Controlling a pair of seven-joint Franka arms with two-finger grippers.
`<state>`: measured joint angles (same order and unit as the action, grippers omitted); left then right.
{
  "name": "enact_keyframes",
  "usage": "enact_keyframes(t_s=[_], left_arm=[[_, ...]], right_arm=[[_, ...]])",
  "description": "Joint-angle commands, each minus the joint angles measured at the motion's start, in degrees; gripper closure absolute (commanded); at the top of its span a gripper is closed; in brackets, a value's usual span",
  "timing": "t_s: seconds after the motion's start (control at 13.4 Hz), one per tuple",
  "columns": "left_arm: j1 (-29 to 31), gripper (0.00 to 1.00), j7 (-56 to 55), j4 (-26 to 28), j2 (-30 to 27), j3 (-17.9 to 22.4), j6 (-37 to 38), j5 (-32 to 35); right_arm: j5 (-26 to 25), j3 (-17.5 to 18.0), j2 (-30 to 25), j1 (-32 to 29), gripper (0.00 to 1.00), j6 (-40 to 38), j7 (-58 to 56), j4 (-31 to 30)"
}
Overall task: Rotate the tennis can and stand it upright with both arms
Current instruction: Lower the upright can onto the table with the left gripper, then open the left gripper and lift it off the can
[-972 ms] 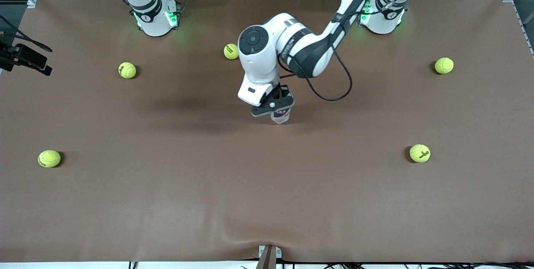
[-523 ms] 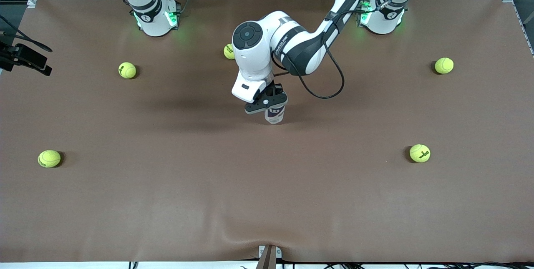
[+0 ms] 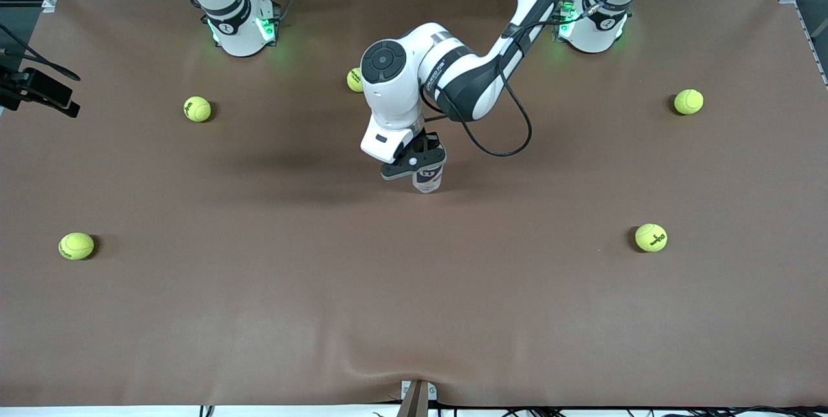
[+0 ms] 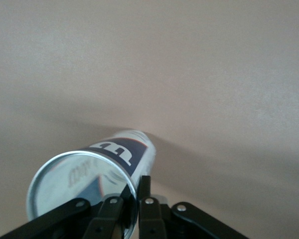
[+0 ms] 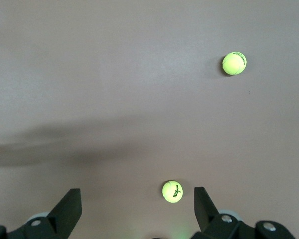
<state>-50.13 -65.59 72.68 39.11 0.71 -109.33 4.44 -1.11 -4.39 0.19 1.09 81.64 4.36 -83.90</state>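
The tennis can (image 3: 427, 180) stands about upright in the middle of the table, its white and navy label showing below my left gripper (image 3: 420, 168). In the left wrist view the can (image 4: 114, 159) points its silver rim at the camera. My left gripper (image 4: 138, 188) is shut on that rim, one finger inside and one outside. I cannot tell if the base touches the table. My right gripper (image 5: 134, 204) is open and empty, waiting high over the table near its own base; its fingers show at the far left edge of the front view.
Several yellow-green tennis balls lie scattered on the brown table (image 3: 414, 313): one (image 3: 355, 79) by the left arm's elbow, one (image 3: 197, 108) near the right arm's base, one (image 3: 651, 237) and one (image 3: 76, 245) nearer the front camera. Two balls (image 5: 172, 191) (image 5: 234, 63) show under the right gripper.
My left gripper has shifted the can a little toward the right arm's end of the table, then nearly stopped. Its grip on the rim is unchanged.
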Motion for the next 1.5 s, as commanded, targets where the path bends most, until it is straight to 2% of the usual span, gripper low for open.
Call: enact_keyframes(t_s=[0.0, 0.07, 0.15, 0.22, 0.67, 1.12, 1.42], left_arm=[[-0.49, 0.56, -1.65, -1.49, 0.79, 0.43, -0.01, 1.72], [-0.49, 0.27, -1.73, -1.57, 0.61, 0.43, -0.1, 1.72], [-0.49, 0.03, -1.56, -1.49, 0.26, 0.43, -0.1, 1.72], [-0.49, 0.0, -1.12, -1.57, 0.0, 0.52, -0.1, 1.72], [-0.05, 0.0, -1.12, -1.57, -3.34, 0.43, 1.13, 1.63], [1.97, 0.0, -0.24, -1.57, -9.74, 0.07, 7.27, 1.27], [6.79, 0.0, 9.22, -1.57, -14.85, 0.07, 10.54, 1.27]], right_arm=[[0.06, 0.87, -2.12, -1.62, 0.0, 0.27, 0.73, -1.52], [0.06, 0.87, -2.04, -1.62, 0.0, 0.27, 0.73, -1.52], [0.06, 1.05, -2.13, -1.62, 0.0, 0.36, 0.73, -1.52], [0.06, 1.05, -2.13, -1.71, 0.0, 0.36, 0.73, -1.52], [0.06, 1.05, -2.04, -1.53, 0.0, 0.62, 0.73, -1.61], [0.06, 1.05, -2.04, -1.36, 0.0, 0.62, 0.65, -1.61], [0.06, 1.05, -2.13, -1.27, 0.0, 0.62, 0.65, -1.96]])
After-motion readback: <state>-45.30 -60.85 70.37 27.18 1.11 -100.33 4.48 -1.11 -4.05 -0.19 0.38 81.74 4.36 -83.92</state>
